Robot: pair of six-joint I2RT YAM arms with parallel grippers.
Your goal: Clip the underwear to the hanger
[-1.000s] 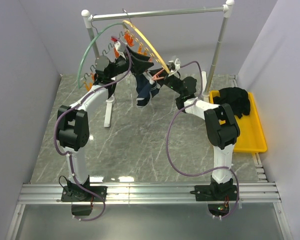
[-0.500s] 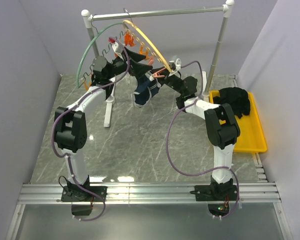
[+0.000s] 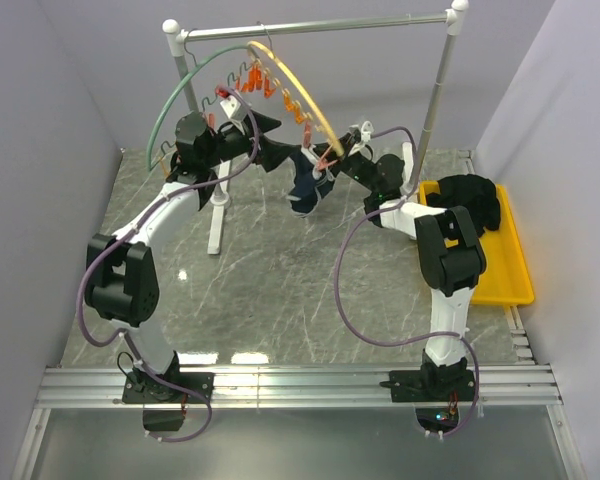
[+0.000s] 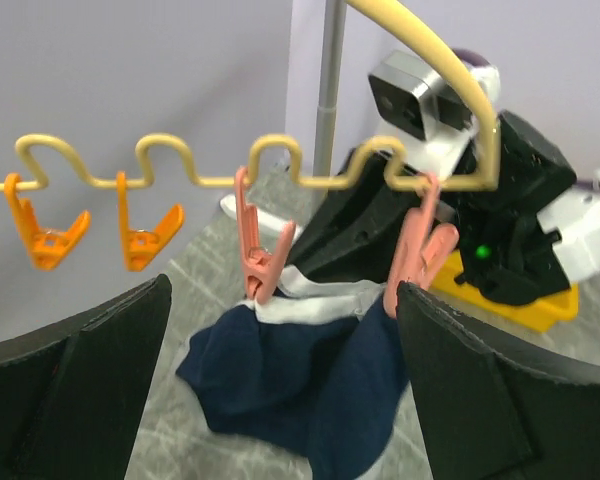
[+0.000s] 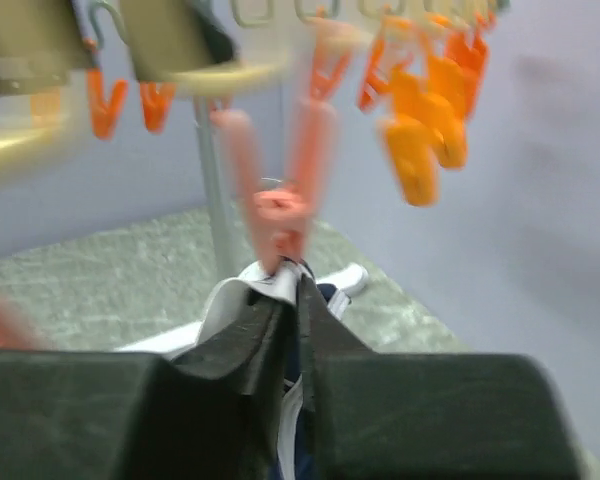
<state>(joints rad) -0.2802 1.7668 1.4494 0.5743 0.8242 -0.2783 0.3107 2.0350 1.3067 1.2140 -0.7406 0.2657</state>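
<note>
The navy underwear (image 4: 300, 370) with its white waistband hangs below the hanger's yellow half (image 4: 270, 160). Two pinkish clips hold it: the left clip (image 4: 260, 270) and the right clip (image 4: 420, 255). In the top view the underwear (image 3: 308, 185) dangles under the hanger's (image 3: 300, 95) lower end. My left gripper (image 4: 280, 290) is open wide, its fingers (image 4: 70, 390) apart on either side of the garment and touching nothing. It sits left of the garment in the top view (image 3: 258, 135). My right gripper (image 5: 292, 285) is pinched on the white waistband just under a clip (image 5: 280, 215), at the garment's right (image 3: 332, 160).
The green arc to the left is the other half of the same hanger. The rack's white foot (image 3: 217, 225) stands on the marble table. A yellow tray (image 3: 515, 275) with a black clothing pile (image 3: 470, 205) lies at the right edge.
My left gripper has opened wide and drawn back to the left, off the underwear. The hanger and the garment have swung right, and the right arm has followed.
</note>
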